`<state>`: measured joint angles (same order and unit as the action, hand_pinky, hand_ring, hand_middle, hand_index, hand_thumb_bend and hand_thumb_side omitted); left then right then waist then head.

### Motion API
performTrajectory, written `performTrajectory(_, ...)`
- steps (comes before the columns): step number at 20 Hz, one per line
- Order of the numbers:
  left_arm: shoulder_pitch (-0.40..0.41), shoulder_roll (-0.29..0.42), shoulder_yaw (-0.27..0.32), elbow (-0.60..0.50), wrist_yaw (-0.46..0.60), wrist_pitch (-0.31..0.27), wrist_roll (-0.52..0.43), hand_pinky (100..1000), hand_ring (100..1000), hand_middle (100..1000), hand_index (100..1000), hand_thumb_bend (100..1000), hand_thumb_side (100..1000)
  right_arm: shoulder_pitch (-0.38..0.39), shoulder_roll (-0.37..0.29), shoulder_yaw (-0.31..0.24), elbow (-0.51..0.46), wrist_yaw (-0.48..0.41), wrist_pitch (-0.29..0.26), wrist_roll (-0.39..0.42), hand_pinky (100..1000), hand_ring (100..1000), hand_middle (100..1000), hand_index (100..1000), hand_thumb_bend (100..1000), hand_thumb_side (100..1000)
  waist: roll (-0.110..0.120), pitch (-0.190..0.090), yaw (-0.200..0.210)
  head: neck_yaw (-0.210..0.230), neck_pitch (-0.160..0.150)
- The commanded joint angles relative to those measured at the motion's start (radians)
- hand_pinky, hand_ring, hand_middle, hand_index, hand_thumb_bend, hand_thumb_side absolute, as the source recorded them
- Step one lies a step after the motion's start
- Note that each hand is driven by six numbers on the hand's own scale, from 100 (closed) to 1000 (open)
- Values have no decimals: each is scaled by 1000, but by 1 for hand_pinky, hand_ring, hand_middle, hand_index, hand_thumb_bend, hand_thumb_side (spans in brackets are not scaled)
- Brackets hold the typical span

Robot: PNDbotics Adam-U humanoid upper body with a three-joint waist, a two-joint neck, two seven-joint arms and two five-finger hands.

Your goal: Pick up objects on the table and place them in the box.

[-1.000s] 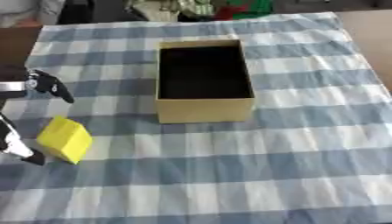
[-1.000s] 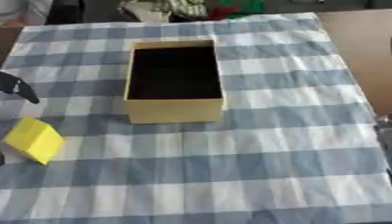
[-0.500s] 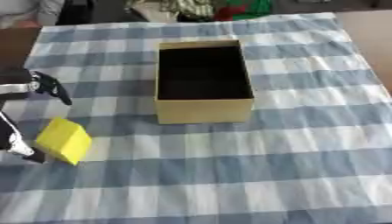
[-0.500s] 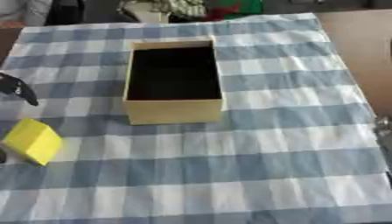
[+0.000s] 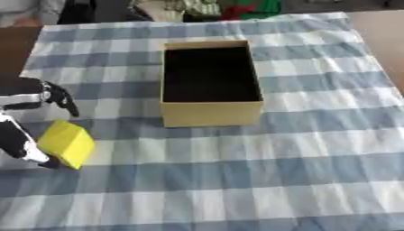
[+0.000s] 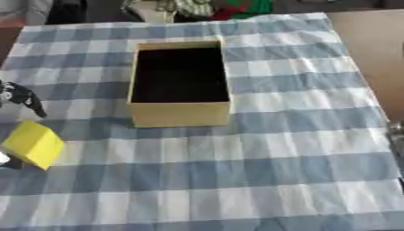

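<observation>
**Left hand around the yellow block**

At the left edge of the frame, the left hand [image 5: 28, 122] has its fingers and thumb around the yellow block [image 5: 67, 143]. One black finger curls above the block and another part of the hand touches its lower left side. The block is tilted and sits low on the blue and white checked cloth [image 5: 276, 171] that covers the counter.

To the upper right of the block, near the middle of the frame, stands the tan box [image 5: 211, 83]. It is open on top, dark inside and looks empty. Bare cloth lies between block and box.

At the far top edge lie some green and red things [image 5: 236, 8], too blurry to name. A thin bit shows at the right edge of the right eye view, too small to tell what it is.
</observation>
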<state>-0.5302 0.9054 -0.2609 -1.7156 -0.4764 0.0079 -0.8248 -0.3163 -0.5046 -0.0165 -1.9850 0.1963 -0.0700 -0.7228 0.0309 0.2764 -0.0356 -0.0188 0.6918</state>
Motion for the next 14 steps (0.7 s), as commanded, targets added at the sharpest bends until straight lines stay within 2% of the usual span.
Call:
performTrajectory(1,-17,18,7,-16,7,-4,7,886,853,774,805,705,278,-6,-12,-2,-15,-5,2,1,819,768,738,814,100,631,-1,-15,2,1,-7)
performTrajectory(9,-17,17,-2,-8,-31,-11,0,853,804,703,743,670,203,-8,-10,0,-15,-8,-2,2,819,768,738,814,100,632,-3,-15,3,4,-9)
performTrajectory(12,-14,16,-10,2,-47,-16,-7,842,780,650,701,599,115,-8,-9,0,-15,-8,-3,2,820,768,738,815,100,633,-3,-15,3,5,-9)
performTrajectory(14,-11,14,-17,11,-47,-17,-13,833,760,630,687,572,100,-7,-8,-1,-15,-9,-3,1,820,768,738,815,100,633,-3,-15,2,5,-9)
